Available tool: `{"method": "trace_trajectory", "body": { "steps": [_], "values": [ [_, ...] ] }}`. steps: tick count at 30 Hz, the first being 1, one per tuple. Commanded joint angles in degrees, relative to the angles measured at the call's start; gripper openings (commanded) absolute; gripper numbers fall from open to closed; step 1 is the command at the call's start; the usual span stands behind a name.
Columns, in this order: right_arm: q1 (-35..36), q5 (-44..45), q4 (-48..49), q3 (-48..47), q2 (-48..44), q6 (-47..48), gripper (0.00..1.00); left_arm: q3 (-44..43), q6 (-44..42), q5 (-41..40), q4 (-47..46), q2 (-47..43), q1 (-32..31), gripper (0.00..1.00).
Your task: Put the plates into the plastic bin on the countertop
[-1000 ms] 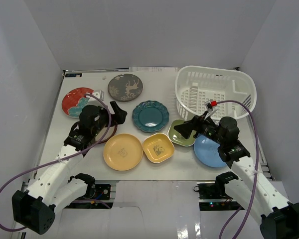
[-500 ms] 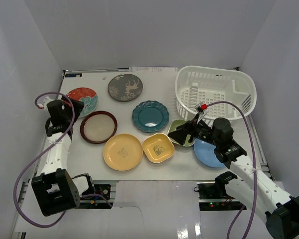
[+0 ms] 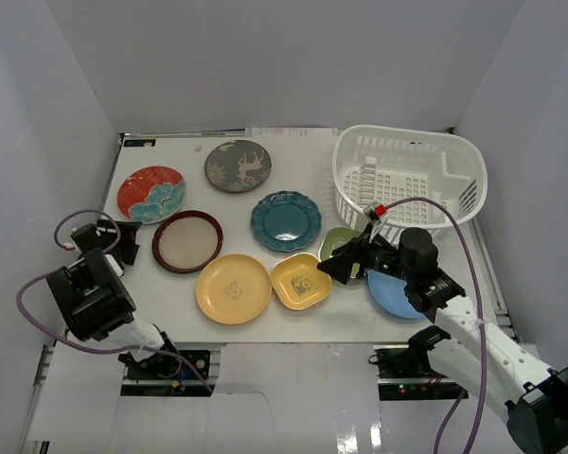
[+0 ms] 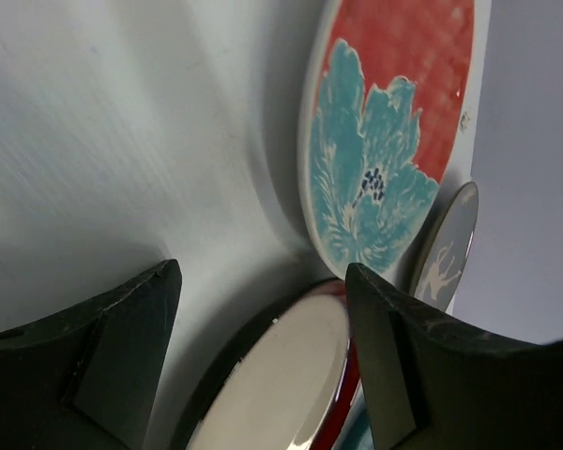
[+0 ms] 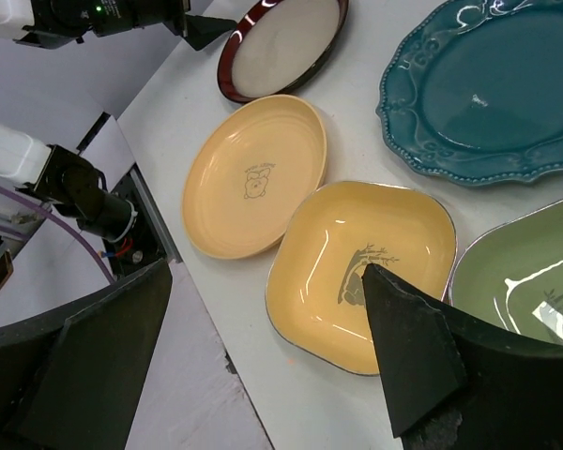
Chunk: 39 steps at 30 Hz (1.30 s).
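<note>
At the near left, the left gripper [image 3: 128, 249] sits low over the countertop [image 3: 265, 326] with its jaws spread wide and nothing between them. Just ahead of its fingers [image 4: 94, 366] lies the brown-rimmed cream plate [image 3: 186, 241], its dark rim close to the fingertips, though whether they touch it cannot be told. Beyond this gripper and a little to its right is the red-patterned plate [image 3: 151, 194], and farther on, to the right of that one, lies the dark grey plate [image 3: 238, 165]. The right gripper [image 3: 327, 268] hangs near the middle of the near row, also wide open and holding nothing. The small square yellow plate [image 5: 357, 262] lies under and just ahead of its spread fingers [image 5: 422, 366]. To this gripper's left, the round yellow plate [image 3: 233, 288] lies just beside the square one. The green plate [image 5: 516, 272] lies under its right finger, against the square plate's right edge. Behind the gripper, under the right arm's wrist, is the light blue plate [image 3: 393, 291], partly covered by the arm. Ahead of the right gripper, past the square plate, lies the scalloped teal plate [image 3: 286, 220]. Farther away, to the gripper's right, the plastic bin [image 3: 473, 180] stands at the far right of the countertop. All eight plates lie flat on the countertop outside it.
</note>
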<state>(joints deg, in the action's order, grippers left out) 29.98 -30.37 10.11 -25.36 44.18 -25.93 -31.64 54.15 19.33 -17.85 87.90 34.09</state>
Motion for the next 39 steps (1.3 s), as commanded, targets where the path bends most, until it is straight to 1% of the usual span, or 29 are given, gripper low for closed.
{"method": "trace_trajectory", "body": {
  "steps": [1,6,8,9,10,12,15,19,20,22,23,24,27,28,30,31,32,33,34,35,37,39],
  "values": [
    [0.6,-1.3,3.2,1.5,-0.5,0.3,0.89,-3.1,-0.5,4.2,-9.2,4.4,1.2,0.8],
    [0.9,-1.0,4.2,1.7,1.7,0.1,0.88,-7.5,-0.9,5.3,-12.6,12.6,1.1,0.77],
    [1.1,-0.6,5.1,1.9,2.7,-0.1,0.88,-9.6,-1.6,6.3,-12.2,17.3,1.2,0.75],
    [1.3,-0.1,5.4,1.9,3.1,-0.3,0.88,-10.5,-1.8,6.7,-12.6,18.5,1.1,0.73],
    [1.4,0.6,5.6,1.9,3.4,-0.5,0.88,-11.8,-1.9,7.1,-13.3,19.8,1.1,0.68],
    [1.8,2.4,7.1,2.6,3.7,-1.4,0.88,-12.9,-1.3,8.1,-14.4,23.0,1.1,0.66],
    [2.3,3.5,9.9,3.2,4.4,-2.8,0.88,-14.8,-0.9,9.0,-15.5,26.8,0.7,0.57],
    [3.2,4.1,10.8,2.0,6.3,-3.2,0.87,-15.6,-0.4,9.9,-17.2,29.7,0.8,0.37],
    [3.5,4.7,10.9,1.6,7.0,-3.2,0.87,-15.6,0.0,10.2,-17.8,30.3,0.7,0.24],
    [4.1,5.2,11.0,0.7,7.8,-3.2,0.87,-15.5,0.4,10.6,-18.1,30.3,0.7,0.12],
    [4.2,5.4,11.0,0.3,8.3,-3.3,0.87,-15.7,0.5,10.8,-18.2,30.2,0.8,0.01],
    [4.4,5.5,10.9,0.0,8.5,-3.4,0.87,-15.8,0.7,11.4,-18.1,29.8,0.7,0.0],
    [5.0,6.2,10.0,-1.4,8.9,-3.6,0.87,-15.9,1.5,12.0,-18.4,28.5,0.8,0.0],
    [5.2,6.5,9.4,-2.2,9.0,-3.6,0.87,-15.6,3.6,13.1,-19.1,27.3,0.7,0.0],
    [5.2,7.4,8.0,-3.4,8.9,-3.2,0.88,-13.9,7.6,14.6,-24.7,25.6,0.7,0.0],
    [5.3,7.8,6.4,-4.9,9.1,-2.9,0.88,-13.2,12.7,15.7,-27.0,23.4,0.7,0.0],
    [5.3,8.4,5.8,-5.7,9.3,-2.5,0.9,-12.5,15.6,16.0,-29.2,22.2,0.6,0.0],
    [5.2,8.5,5.5,-6.4,9.4,-2.4,0.91,-12.0,18.5,16.4,-34.2,21.2,-0.1,0.0],
    [5.3,8.7,5.0,-7.2,9.8,-2.2,0.93,-11.5,21.1,17.1,-36.8,20.2,-0.4,0.0],
    [5.3,8.7,4.3,-9.1,10.5,-2.2,0.96,-11.5,24.8,18.1,-39.5,18.0,-1.0,0.0],
    [5.3,8.7,4.0,-10.6,11.9,-2.3,0.98,-10.9,27.5,18.3,-41.1,15.0,-3.6,0.0],
    [5.3,9.0,3.5,-12.9,12.7,-2.6,0.99,-10.4,28.5,18.4,-40.8,9.7,-6.7,0.0]
  ]
}}
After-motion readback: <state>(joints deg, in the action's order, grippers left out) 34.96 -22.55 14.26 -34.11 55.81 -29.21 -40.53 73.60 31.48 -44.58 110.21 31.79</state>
